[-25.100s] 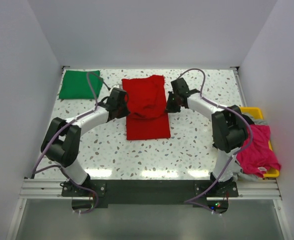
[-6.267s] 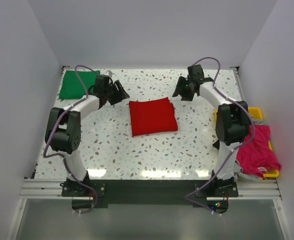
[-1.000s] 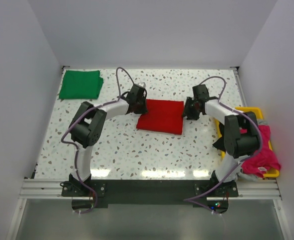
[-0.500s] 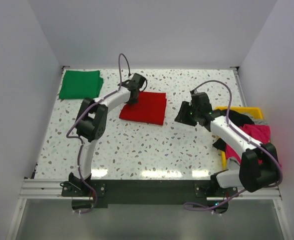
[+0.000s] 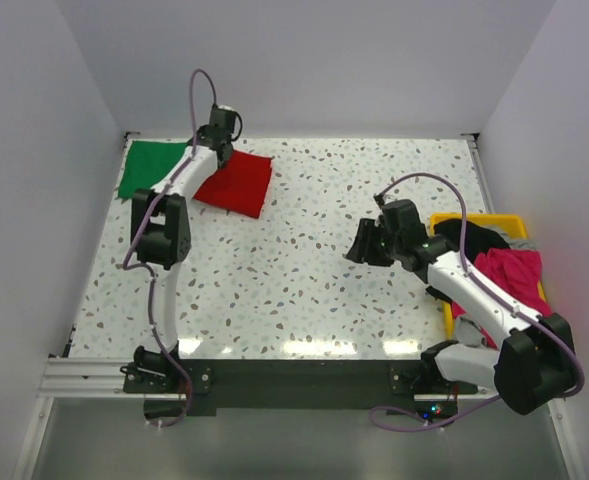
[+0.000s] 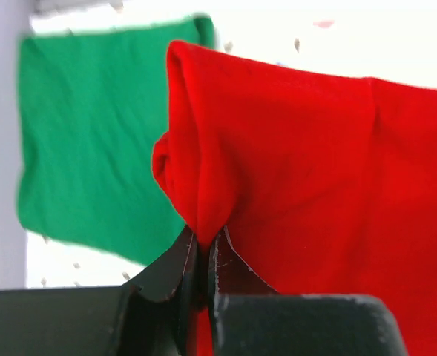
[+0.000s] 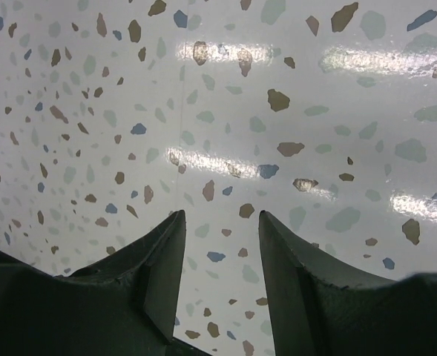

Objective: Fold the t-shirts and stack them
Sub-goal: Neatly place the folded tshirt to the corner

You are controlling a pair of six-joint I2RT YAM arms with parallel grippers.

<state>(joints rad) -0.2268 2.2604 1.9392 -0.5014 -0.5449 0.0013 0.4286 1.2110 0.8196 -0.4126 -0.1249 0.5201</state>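
While left hand (image 6: 202, 251) pinched one bunched edge of red t-shirt (image 6: 307, 178) just beside green t-shirt (image 6: 92, 148) | risk: folds could have sagged open, skewing stack | right hand (image 7: 219, 241) part open, empty

a yellow tray (image 5: 509, 218) at the speckled tabletop's (image 5: 294, 280) right edge holds a magenta garment (image 5: 509, 285) and a black garment (image 5: 477, 238), piled together.

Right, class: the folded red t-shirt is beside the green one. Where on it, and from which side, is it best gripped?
Probably the left edge, beside the green t-shirt, coming from the near side. The red t-shirt is a flat stack of layers, so only an edge offers something to pinch; the left gripper is shut on a bunched fold there.
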